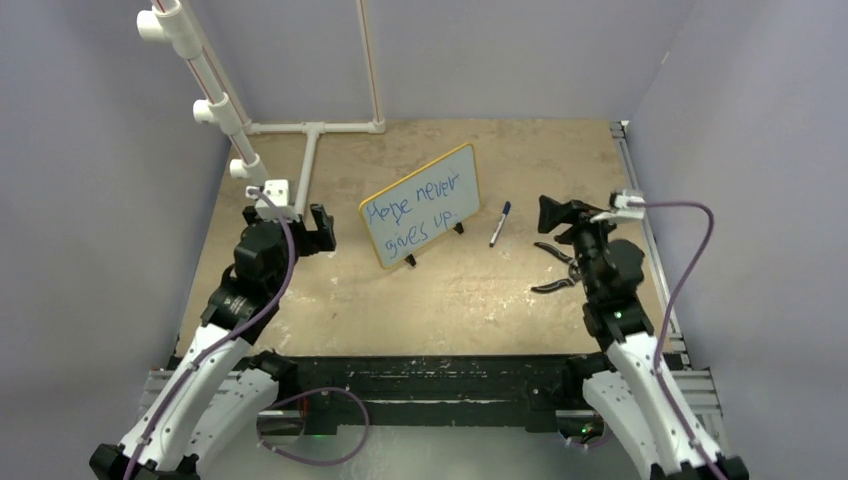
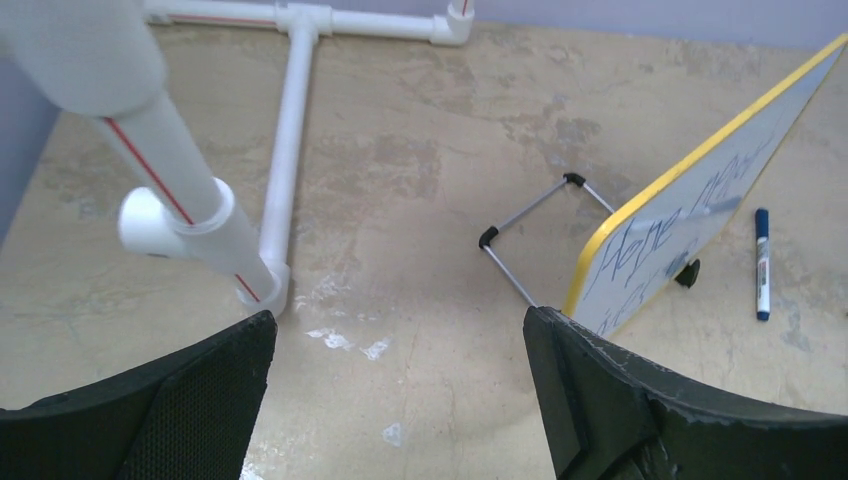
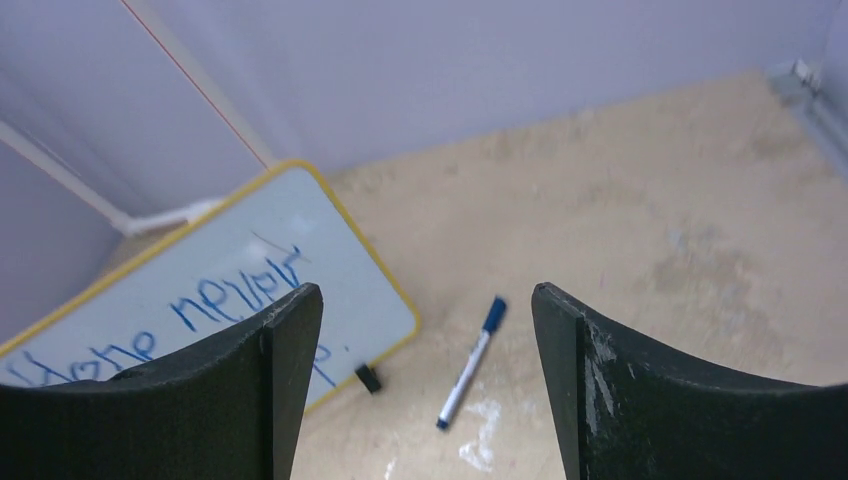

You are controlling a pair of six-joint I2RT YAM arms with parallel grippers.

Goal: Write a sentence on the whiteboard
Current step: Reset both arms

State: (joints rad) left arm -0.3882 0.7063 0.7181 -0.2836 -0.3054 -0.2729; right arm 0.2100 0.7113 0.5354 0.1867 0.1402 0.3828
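The whiteboard stands tilted on two small black feet at mid-table, yellow-framed. On it the sentence reads "Hope never gives up." in blue, in two lines. A blue-capped marker lies flat on the table just right of the board, touching nothing. My left gripper hangs open left of the board, its jaws wide over bare table. Open as well, my right gripper sits right of the marker. In the right wrist view the marker and the board lie beyond its spread jaws.
A white PVC pipe frame lies at the back left, with a slanted pipe rising over the left arm. A wire stand props the board from behind. Grey walls enclose the table, and a metal rail runs along its right edge.
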